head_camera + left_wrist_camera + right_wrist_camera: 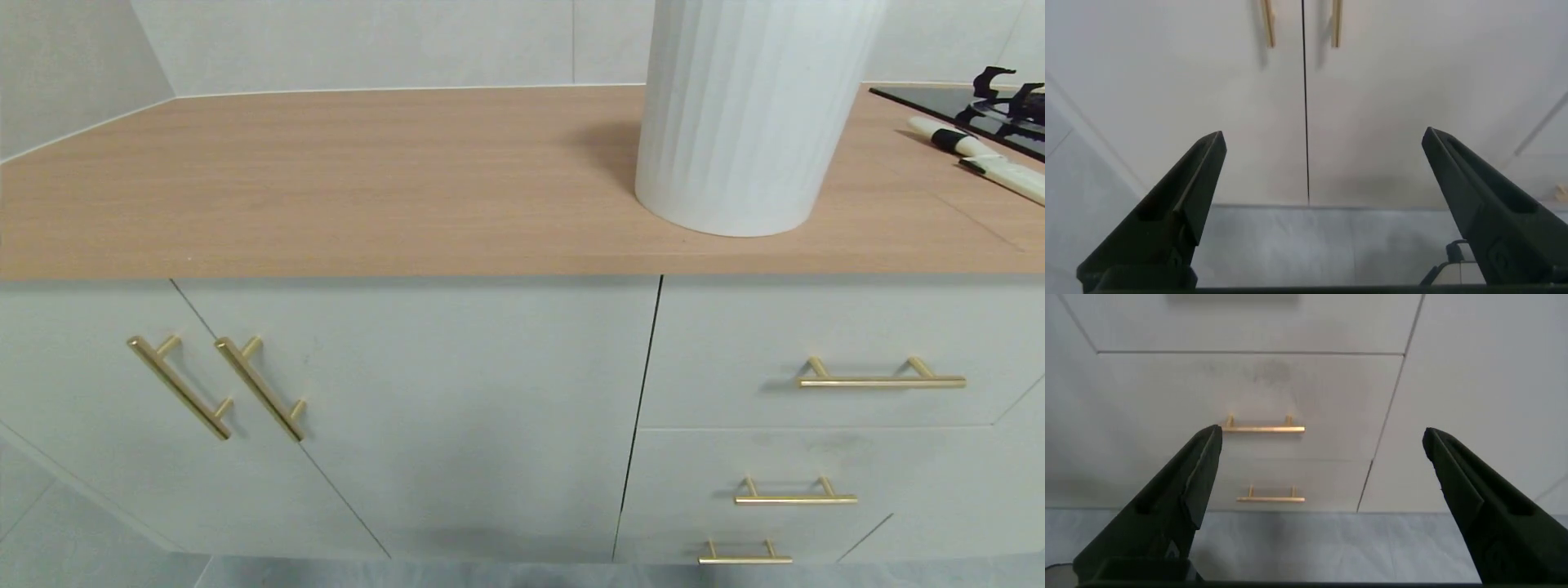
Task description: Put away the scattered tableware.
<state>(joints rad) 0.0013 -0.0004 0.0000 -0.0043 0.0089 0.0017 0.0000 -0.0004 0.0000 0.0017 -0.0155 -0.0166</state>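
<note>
Down low, the left gripper (1323,137) has its two dark fingers (1184,196) spread wide with nothing between them. Through the gap shows the seam of a pair of pale cabinet doors (1388,98), with two vertical brass handles (1267,20) on either side of that seam and grey floor (1315,237) below.

The right gripper (1323,431) is likewise spread wide and holds nothing. It faces the drawer stack (1249,392), where two horizontal brass drawer pulls (1263,429) sit one above the other, and the same grey floor runs along the cabinet foot.

From the head view, the doors lie to the left and three drawers to the right under a wooden countertop (326,180). A tall ribbed white container (743,122) stands upright on the countertop, right of centre and close to its front edge.

The tableware lies farther right, well apart from both grippers. Two pale utensils (980,155) rest flat on the wood, end to end at a slant, one with a black band on its handle. What kind they are I cannot tell. They lie just beside the near edge of a black glass cooktop (939,102), apart from the container. Black pan supports (1008,90) stand on the cooktop at the back right corner, against a pale tiled wall (367,41).
</note>
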